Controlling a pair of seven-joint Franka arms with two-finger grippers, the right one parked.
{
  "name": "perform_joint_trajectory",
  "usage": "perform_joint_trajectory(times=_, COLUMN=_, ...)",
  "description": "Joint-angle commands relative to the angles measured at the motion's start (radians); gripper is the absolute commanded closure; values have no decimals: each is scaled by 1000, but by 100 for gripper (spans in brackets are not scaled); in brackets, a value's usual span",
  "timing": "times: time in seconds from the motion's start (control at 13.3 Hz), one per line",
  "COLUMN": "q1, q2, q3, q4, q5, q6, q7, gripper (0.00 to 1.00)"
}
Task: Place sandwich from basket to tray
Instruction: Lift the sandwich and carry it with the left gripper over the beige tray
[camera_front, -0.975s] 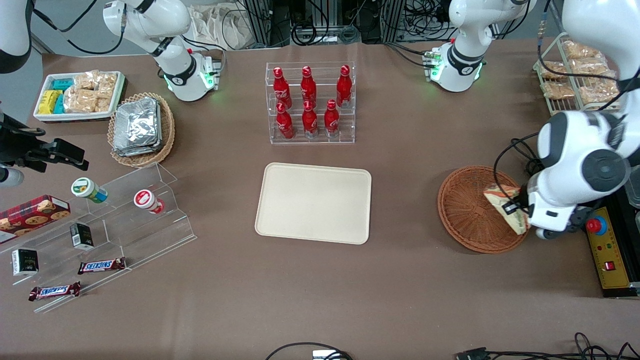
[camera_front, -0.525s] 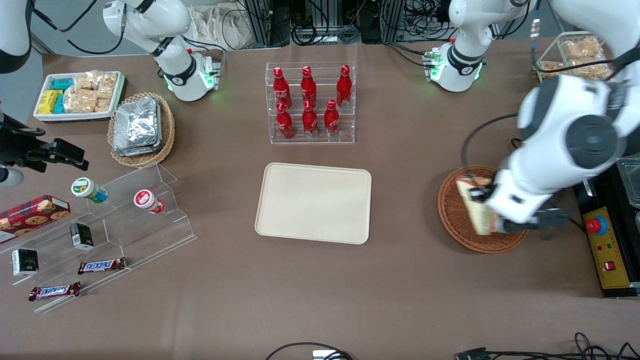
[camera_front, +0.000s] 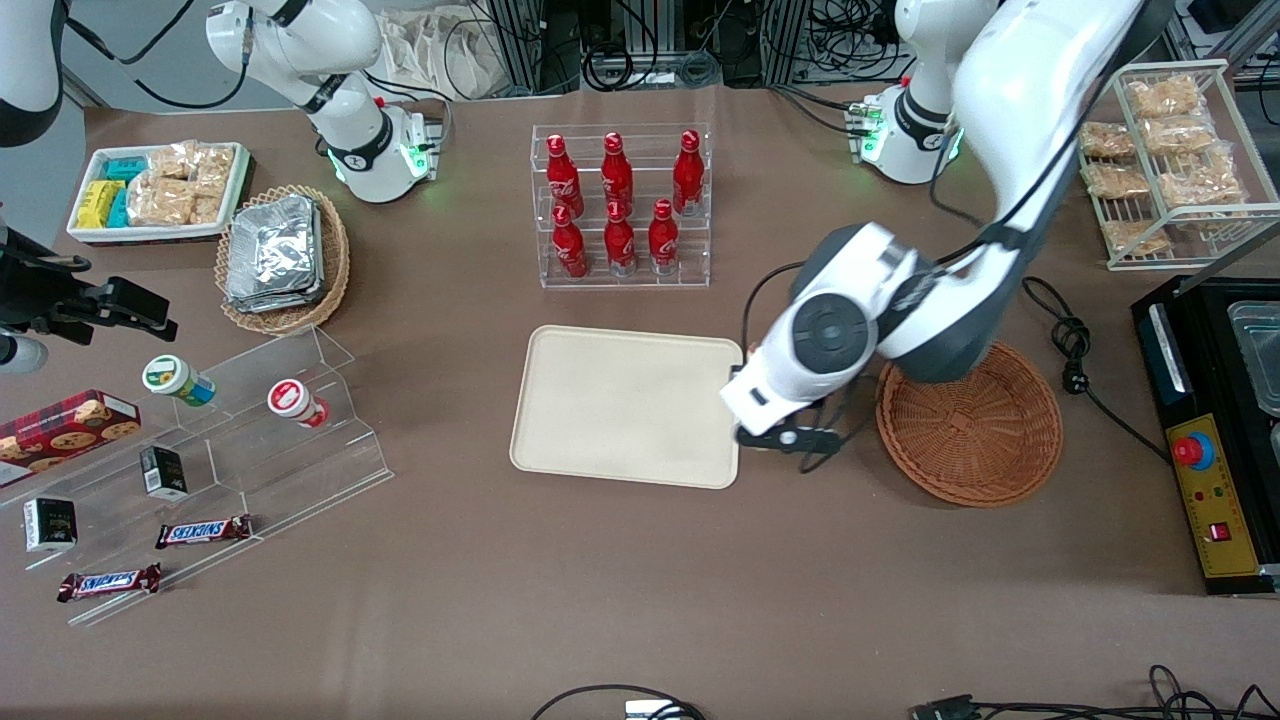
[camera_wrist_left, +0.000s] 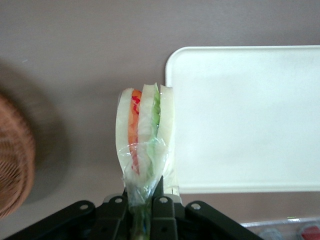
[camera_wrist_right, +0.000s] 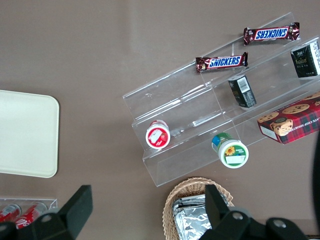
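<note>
Hand (camera_wrist_left: 145, 200) grips sandwich (camera_wrist_left: 145, 135) beside tray (camera_wrist_left: 250, 115)

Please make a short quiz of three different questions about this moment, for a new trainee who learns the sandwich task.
1. True or false: the sandwich lies in the basket.
2. Where is the tool? A) over the basket. B) at the edge of the tray nearest the basket. C) over the bottle rack.
3. Fill in: the tool is shut on the ____.

Key
1. False. The basket holds nothing; the tool carries the sandwich above the table.
2. B. The wrist view shows the sandwich right beside the tray's rim, not yet over the tray's flat part.
3. sandwich; the tool grips it by its clear wrap.
</note>
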Motion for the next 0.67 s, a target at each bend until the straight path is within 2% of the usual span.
perform_joint_trajectory(times=0.0, q1=-18, q2=72, q3=4, q4=46, q5=55, q6=59, q7=-39, gripper=100)
perform_joint_trajectory(times=0.3, q1=-67, q2=140, q3=6, q4=43, q5=66, q6=172, q7=-105, gripper=100)
perform_joint_trajectory(times=0.6, q1=-85, q2=187, q3=6, q4=41, q5=174, q6=188, q7=-150, gripper=99)
